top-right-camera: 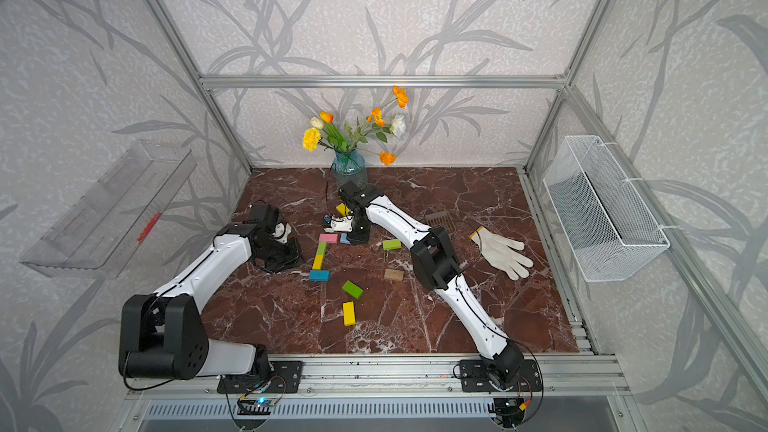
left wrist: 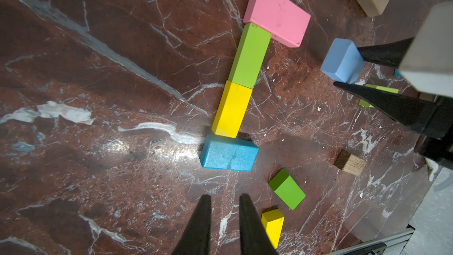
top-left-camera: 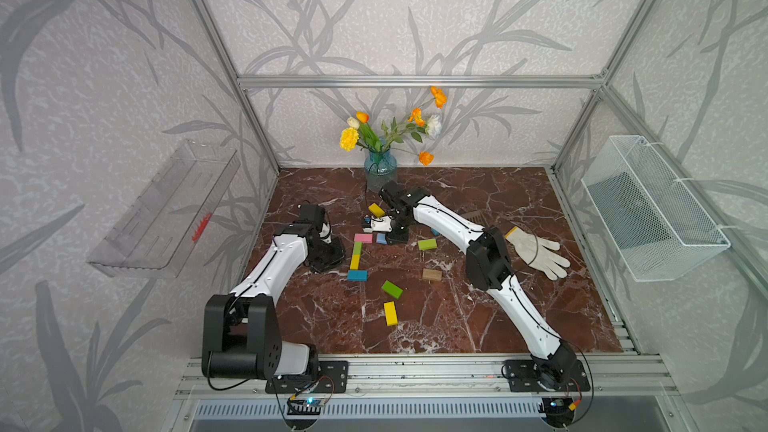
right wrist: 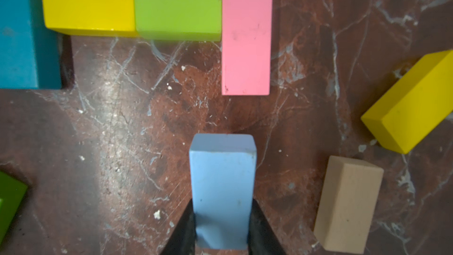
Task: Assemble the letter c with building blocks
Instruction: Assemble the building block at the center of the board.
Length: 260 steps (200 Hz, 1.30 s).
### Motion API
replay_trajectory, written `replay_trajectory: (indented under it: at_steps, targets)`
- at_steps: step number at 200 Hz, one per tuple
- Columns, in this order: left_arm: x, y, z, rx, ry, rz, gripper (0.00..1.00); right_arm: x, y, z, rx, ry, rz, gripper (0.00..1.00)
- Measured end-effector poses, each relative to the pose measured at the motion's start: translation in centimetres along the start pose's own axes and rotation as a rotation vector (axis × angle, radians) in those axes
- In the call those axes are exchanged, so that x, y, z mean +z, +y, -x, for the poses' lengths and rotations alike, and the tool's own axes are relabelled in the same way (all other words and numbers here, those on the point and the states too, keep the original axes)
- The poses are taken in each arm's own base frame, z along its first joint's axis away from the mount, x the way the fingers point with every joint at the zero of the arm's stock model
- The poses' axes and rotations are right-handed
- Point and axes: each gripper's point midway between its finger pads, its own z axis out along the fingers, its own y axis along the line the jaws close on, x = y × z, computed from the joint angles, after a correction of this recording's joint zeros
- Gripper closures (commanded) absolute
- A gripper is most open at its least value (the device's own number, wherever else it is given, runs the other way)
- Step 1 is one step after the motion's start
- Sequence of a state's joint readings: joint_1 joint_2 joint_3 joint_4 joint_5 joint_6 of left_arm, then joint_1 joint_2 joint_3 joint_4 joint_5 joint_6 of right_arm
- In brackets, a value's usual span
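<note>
Left wrist view: over the table's (top-left-camera: 519, 317) left side the left gripper (left wrist: 225, 198) hangs empty, fingers narrowly apart. Mid-table, teal block (left wrist: 229, 155), yellow block (left wrist: 232, 109), green block (left wrist: 250, 55) and pink block (left wrist: 277, 13) touch in a bracket. Just right, the right gripper (right wrist: 223, 203) clamps a light blue block (right wrist: 221, 180).

both top views: high, front, looking down | wrists: close, share pink block (left wrist: 277, 13)
</note>
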State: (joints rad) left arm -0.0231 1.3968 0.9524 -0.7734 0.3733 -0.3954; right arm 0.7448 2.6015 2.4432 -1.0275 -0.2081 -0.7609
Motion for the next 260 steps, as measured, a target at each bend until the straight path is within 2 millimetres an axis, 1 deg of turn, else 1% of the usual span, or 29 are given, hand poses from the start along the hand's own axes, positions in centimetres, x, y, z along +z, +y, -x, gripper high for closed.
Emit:
replay_trajectory:
  at_steps: [50, 114, 218, 232, 260]
  targets:
    - [0.0, 0.0, 0.0, 0.000, 0.000, -0.001, 0.78, 1.2, -0.6, 0.1, -0.004, -0.008, -0.017, 0.70]
    - [0.0, 0.0, 0.0, 0.000, 0.003, -0.003, 0.78, 1.0, -1.2, 0.9, -0.011, -0.036, -0.040, 0.69]
    - [0.0, 0.0, 0.0, 0.000, 0.003, -0.003, 0.78, 1.7, -1.0, 0.7, -0.009, -0.035, -0.024, 0.66]
    - [0.0, 0.0, 0.0, 0.000, 0.003, -0.003, 0.78, 1.8, -0.9, 0.7, -0.008, -0.037, -0.019, 0.64]
    - [0.0, 0.0, 0.0, 0.000, 0.003, -0.003, 0.78, 2.1, -0.8, 0.7, 0.001, -0.039, -0.011, 0.54]
